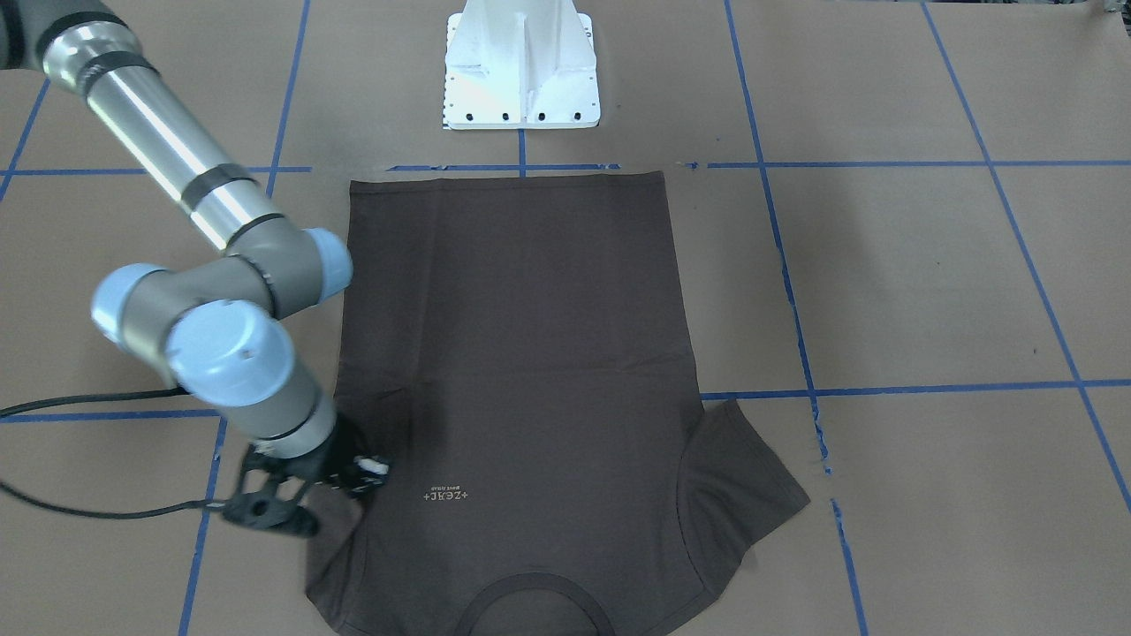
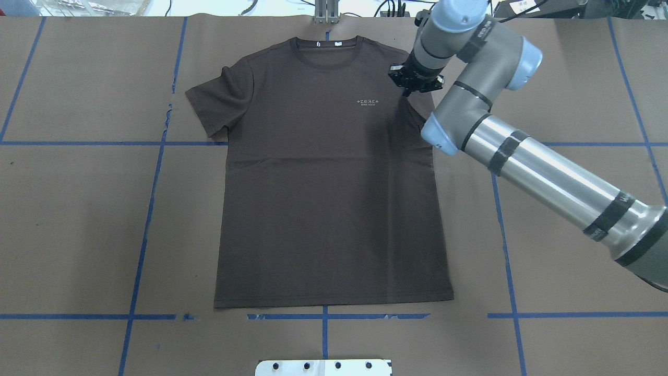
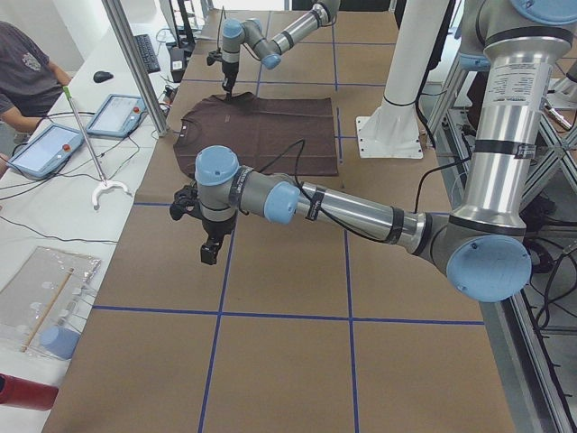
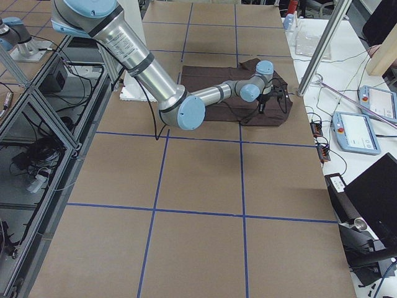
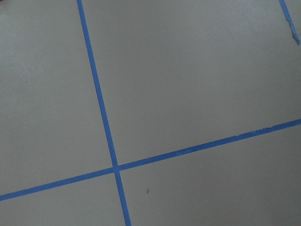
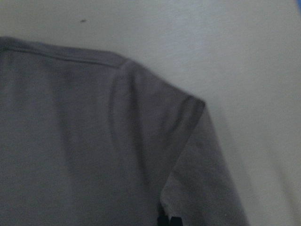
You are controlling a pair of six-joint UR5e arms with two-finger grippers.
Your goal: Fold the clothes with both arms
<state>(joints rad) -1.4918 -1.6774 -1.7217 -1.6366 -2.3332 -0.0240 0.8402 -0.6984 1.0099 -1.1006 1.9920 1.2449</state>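
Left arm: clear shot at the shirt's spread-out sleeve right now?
Likely yes. The sleeve lies flat, uncovered, toward the left gripper; the right gripper is at the other shoulder, leaving the way free.

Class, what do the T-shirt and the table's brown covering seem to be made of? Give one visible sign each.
T-shirt: soft matt knit cloth, perhaps cotton; it lies limp with faint creases. Brown covering: probably paper or card; flat, matt, thin-edged.
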